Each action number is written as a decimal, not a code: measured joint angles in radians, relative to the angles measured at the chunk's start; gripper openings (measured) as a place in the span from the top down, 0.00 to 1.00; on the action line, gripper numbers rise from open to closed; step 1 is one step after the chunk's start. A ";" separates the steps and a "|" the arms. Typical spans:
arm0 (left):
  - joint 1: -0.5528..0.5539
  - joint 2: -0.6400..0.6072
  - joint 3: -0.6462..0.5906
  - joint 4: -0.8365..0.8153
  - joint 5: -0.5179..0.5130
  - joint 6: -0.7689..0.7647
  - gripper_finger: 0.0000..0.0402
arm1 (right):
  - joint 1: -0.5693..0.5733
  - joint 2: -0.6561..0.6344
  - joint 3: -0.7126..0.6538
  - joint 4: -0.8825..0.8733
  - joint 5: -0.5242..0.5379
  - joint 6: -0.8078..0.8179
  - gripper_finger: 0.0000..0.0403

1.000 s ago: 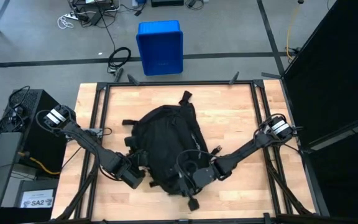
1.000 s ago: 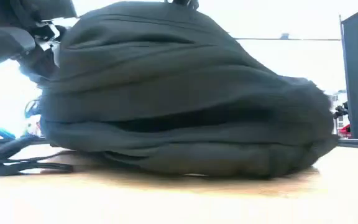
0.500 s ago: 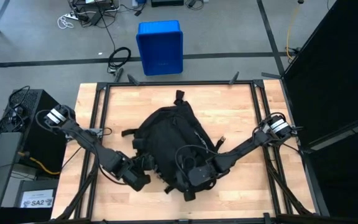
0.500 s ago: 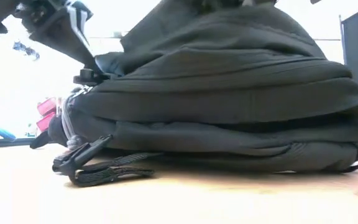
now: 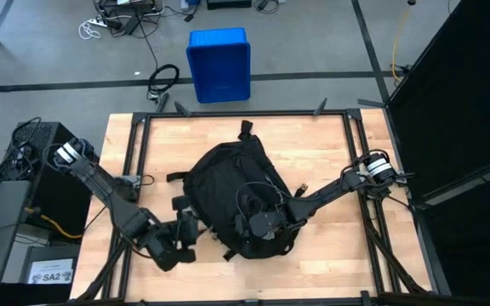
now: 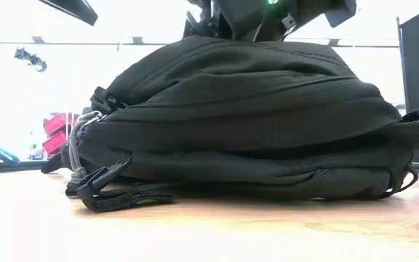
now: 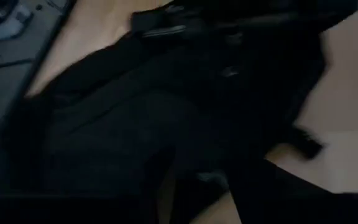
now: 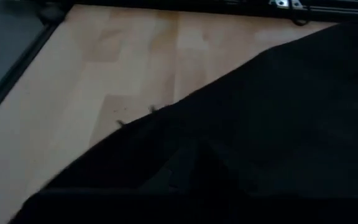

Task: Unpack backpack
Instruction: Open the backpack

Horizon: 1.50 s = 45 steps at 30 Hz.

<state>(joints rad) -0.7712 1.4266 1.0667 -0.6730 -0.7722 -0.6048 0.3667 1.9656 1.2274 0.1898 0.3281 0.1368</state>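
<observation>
Backpack [image 5: 228,191] flat mid-table [image 5: 330,153], both arms on it

Right gripper [image 5: 258,228] sits pinched shut on the bag's near end — left gripper [image 5: 177,242] just beside its left edge, jaws can't tell.

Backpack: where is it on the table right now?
High view: the backpack lies mid-table, right gripper on its near part, left gripper at its left edge.

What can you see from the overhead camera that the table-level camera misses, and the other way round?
Only the high view shows the blue bin on the floor, the whole table and both arms reaching in. Only the low view shows the strap buckle lying on the wood and the zipper pulls. Both show the backpack lying flat.
</observation>
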 joint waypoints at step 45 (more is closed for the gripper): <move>0.098 0.257 -0.190 0.434 0.387 -0.210 0.97 | -0.004 0.001 0.000 0.005 -0.009 -0.010 0.95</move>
<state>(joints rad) -0.6731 1.6837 0.8766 -0.2391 -0.3853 -0.8150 0.3630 1.9666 1.2270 0.1952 0.3189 0.1268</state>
